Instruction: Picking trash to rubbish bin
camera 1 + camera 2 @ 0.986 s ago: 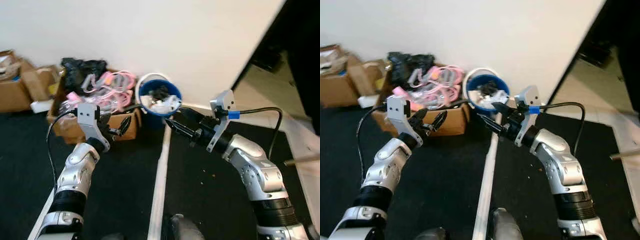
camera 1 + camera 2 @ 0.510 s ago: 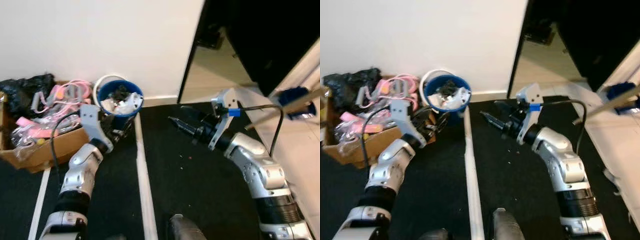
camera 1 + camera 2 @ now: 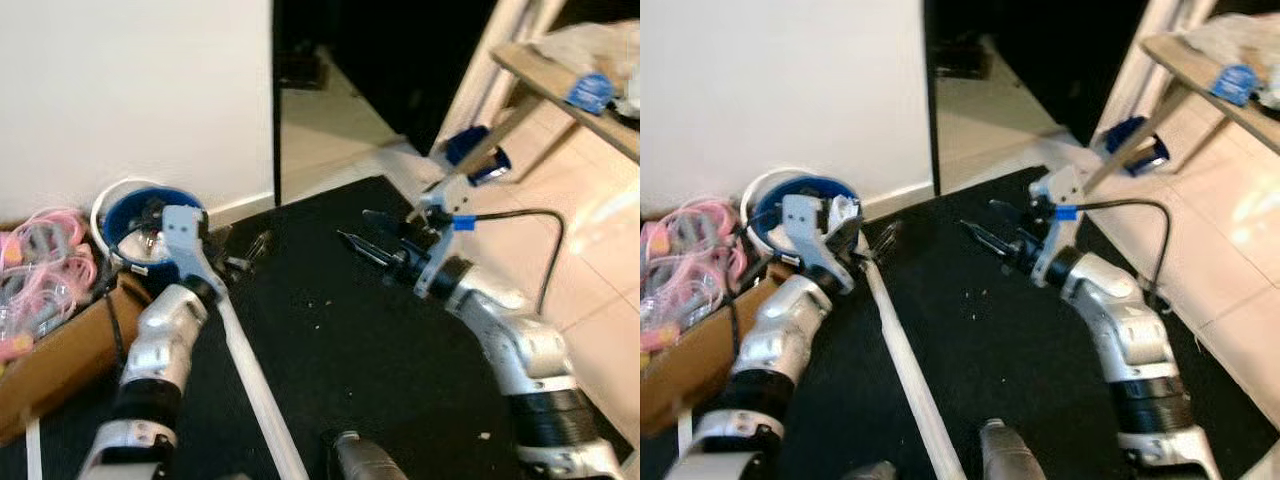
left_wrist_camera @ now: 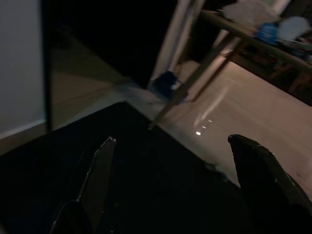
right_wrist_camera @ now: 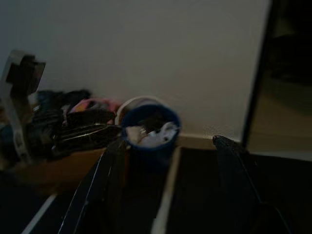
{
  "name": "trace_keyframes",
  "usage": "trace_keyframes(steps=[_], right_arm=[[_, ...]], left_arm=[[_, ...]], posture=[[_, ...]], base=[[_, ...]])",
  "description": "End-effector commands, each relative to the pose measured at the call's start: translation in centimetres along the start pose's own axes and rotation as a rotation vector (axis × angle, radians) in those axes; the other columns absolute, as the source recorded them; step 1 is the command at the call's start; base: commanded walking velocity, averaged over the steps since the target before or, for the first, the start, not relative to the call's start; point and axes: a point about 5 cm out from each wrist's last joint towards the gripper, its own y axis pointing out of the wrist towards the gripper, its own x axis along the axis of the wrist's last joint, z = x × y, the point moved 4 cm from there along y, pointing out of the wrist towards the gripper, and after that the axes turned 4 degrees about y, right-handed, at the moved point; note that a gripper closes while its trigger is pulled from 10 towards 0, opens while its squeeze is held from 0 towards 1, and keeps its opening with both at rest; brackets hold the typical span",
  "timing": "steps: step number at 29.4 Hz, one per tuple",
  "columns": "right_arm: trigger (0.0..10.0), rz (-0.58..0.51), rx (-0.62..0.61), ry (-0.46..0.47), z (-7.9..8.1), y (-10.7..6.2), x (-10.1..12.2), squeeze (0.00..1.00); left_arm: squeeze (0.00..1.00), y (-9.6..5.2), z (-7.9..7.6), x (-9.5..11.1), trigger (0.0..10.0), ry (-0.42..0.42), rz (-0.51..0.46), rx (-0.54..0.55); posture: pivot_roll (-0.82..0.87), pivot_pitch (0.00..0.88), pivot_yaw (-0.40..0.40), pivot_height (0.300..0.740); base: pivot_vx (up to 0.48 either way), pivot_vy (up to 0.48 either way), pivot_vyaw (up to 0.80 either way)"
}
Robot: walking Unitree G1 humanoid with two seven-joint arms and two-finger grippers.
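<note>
By the white wall, blue rubbish bin (image 3: 800,205), white-rimmed, trash-filled

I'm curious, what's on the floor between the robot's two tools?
Head views: bare black mat with tiny crumbs between left tool and right tool.

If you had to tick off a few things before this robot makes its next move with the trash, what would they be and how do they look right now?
1. Left gripper empty, fingers apart: ok.
2. Right gripper empty, fingers apart: ok.
3. Blue rubbish bin in sight beside the wall, with trash in it: ok.
4. Next piece of trash picked out: cannot tell; small specks lie on the black mat.
5. Steady view: not ok, blurred.
</note>
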Motion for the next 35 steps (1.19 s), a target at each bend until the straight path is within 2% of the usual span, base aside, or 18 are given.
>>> trace_keyframes(steps=[1, 12, 15, 17, 20, 26, 29, 32, 35], right_arm=[[10.0, 0.004, -0.008, 0.012, 0.0, 0.0, -0.4, 0.0], [10.0, -0.001, -0.013, 0.015, 0.0, 0.1, -0.5, 0.0], [10.0, -0.001, -0.014, 0.015, 0.0, 0.1, -0.5, 0.0], [10.0, -0.005, -0.015, 0.033, 0.2, -0.2, -0.9, 0.0], [10.0, -0.006, -0.019, 0.039, 0.1, -0.2, -1.1, 0.0], [10.0, -0.035, -0.077, 0.08, -0.2, -0.1, -1.4, 0.0], [10.0, -0.04, -0.09, 0.079, -0.3, -0.1, -1.4, 0.0], [10.0, -0.061, -0.12, 0.102, -0.6, 0.0, -1.4, 0.0], [10.0, -0.076, -0.135, 0.124, -0.7, 0.1, -1.3, 0.0]], left_arm=[[0.0, -0.3, 0.1, -0.6, 10.0, 0.005, 0.021, 0.002], [0.0, -0.4, 0.2, -0.7, 10.0, 0.006, 0.0, 0.032], [0.0, -0.4, 0.3, -0.3, 10.0, 0.012, -0.023, 0.041], [0.0, -0.5, 0.5, 0.6, 10.0, 0.026, -0.089, 0.082], [0.0, -0.6, 0.6, 0.8, 10.0, 0.034, -0.101, 0.098], [0.0, -0.3, -1.3, 0.3, 10.0, 0.029, -0.1, 0.023], [0.0, -0.3, -1.7, 0.4, 10.0, 0.028, -0.105, 0.001], [0.0, -0.5, -3.3, 0.7, 10.0, -0.009, -0.132, -0.065], [0.0, -0.5, -3.5, 0.7, 10.0, -0.015, -0.138, -0.063]], posture=[[-0.03, 0.114, 0.003, 0.74], [-0.03, 0.12, 0.005, 0.74], [-0.03, 0.12, 0.005, 0.74], [-0.03, 0.121, 0.003, 0.74], [-0.03, 0.121, 0.002, 0.74], [-0.03, 0.121, 0.002, 0.74], [-0.03, 0.121, 0.002, 0.74], [-0.03, 0.121, 0.005, 0.74], [-0.03, 0.123, 0.004, 0.74]], base=[[0.0, 0.0, -0.8], [0.0, 0.0, -0.8], [0.0, 0.0, -0.8], [0.0, 0.0, -0.8], [0.0, 0.0, -0.8], [0.0, 0.0, -0.8], [0.0, 0.0, -0.8], [0.0, 0.0, -0.8], [0.0, 0.0, 0.0]])
